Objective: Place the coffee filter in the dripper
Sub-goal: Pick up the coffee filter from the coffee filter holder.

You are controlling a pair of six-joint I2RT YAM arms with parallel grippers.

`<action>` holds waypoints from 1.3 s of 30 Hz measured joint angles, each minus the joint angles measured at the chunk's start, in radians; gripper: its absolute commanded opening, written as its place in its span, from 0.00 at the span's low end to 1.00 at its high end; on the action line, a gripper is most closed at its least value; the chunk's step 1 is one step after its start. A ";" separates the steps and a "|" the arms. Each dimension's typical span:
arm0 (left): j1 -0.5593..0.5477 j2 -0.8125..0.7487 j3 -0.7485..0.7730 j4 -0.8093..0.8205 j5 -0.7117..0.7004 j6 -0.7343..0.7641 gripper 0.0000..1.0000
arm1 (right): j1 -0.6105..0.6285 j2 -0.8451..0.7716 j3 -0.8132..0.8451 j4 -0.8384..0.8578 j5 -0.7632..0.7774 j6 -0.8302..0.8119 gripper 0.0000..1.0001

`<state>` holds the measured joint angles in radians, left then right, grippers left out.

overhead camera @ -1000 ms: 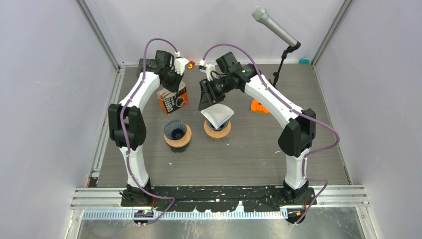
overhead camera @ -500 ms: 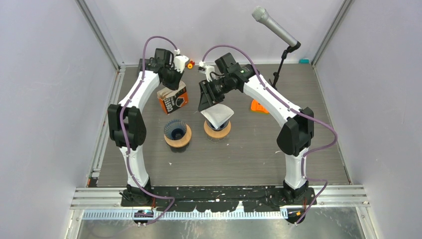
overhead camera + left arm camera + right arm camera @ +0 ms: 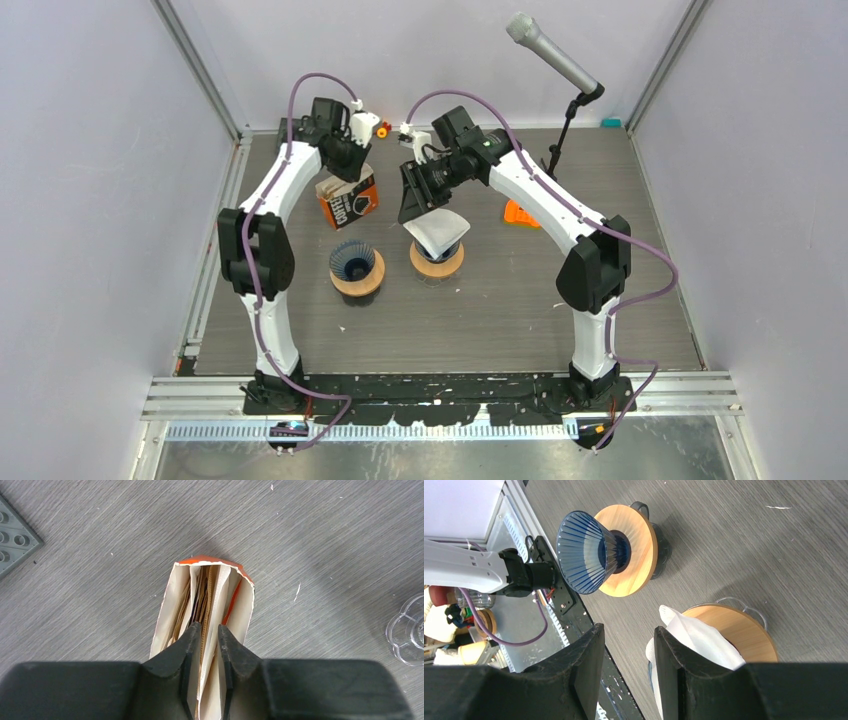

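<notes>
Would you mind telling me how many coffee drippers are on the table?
2. The blue dripper stands empty on the table; the second dripper stands right of it, holding a white paper filter. None seems hidden.

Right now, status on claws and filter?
Left claw down in filter box, grip unclear. Right claw open near white filter. Blue dripper empty.

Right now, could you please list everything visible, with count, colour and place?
filter box: 1, orange, far left, open, filters inside
blue dripper: 1, blue, wooden base, centre, empty
second dripper: 1, wooden base, right of blue one
white filter: 1, white, in second dripper
microphone: 1, grey, black stand, far right
orange piece: 1, orange, right of drippers
grey plate: 1, grey, near filter box
left gripper: 1, black, fingers inside filter box
right gripper: 1, black, open, above second dripper
</notes>
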<state>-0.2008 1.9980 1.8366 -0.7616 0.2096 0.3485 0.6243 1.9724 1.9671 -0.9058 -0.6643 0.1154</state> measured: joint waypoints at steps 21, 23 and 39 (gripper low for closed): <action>0.005 -0.026 0.062 -0.059 0.011 0.004 0.00 | 0.000 0.000 0.000 0.000 0.001 -0.001 0.46; 0.008 -0.052 0.066 -0.071 0.015 0.008 0.00 | 0.000 0.000 0.000 -0.001 0.001 -0.003 0.46; 0.029 -0.381 0.074 -0.231 0.214 0.108 0.00 | 0.000 -0.036 0.120 -0.080 0.024 -0.119 0.56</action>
<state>-0.1715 1.6173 1.9102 -0.9928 0.4236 0.4561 0.6243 1.9362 2.0872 -0.9855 -0.6403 -0.0036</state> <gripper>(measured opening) 0.009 0.538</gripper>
